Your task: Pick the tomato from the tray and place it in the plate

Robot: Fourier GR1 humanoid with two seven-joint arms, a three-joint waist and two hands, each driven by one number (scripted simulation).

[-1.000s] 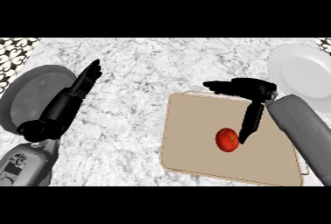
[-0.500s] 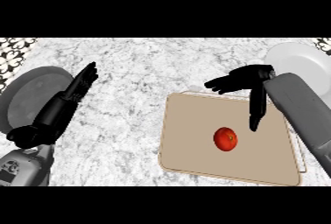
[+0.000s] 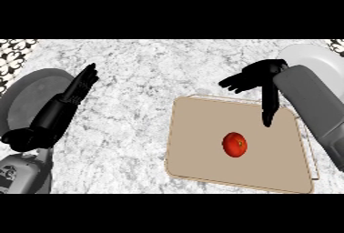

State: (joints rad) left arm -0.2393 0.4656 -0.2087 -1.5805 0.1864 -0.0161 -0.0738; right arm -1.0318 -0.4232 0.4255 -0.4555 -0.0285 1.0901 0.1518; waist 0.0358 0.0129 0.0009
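Since a second ago, the right hand [image 3: 259,78] has lifted away from the tomato [image 3: 235,144] and drawn back toward the far edge of the tray [image 3: 201,154], and the tray and tomato sit in essentially the same place in the head view as before. That hand now hovers over the tray's far right corner, its fingers spread and relaxed: several point left, out over the marble counter [image 3: 154,73], while one long digit hangs straight down toward the tray, its tip ending clear of the tomato. Nothing is held in it.

The tomato lies on the tan tray, a little right of the tray's middle, untouched and well apart from the black fingertip above it. The tray rests flat on the counter, slightly skewed, with its near right corner lowest in the view.

The white plate [image 3: 316,61] sits at the upper right, just beyond the tray's far corner, partly hidden behind the right grey forearm.

The left hand [image 3: 82,84] rests at the view's left, open with straight fingers held together and pointing away, above the edge of a round grey plate [image 3: 30,100].
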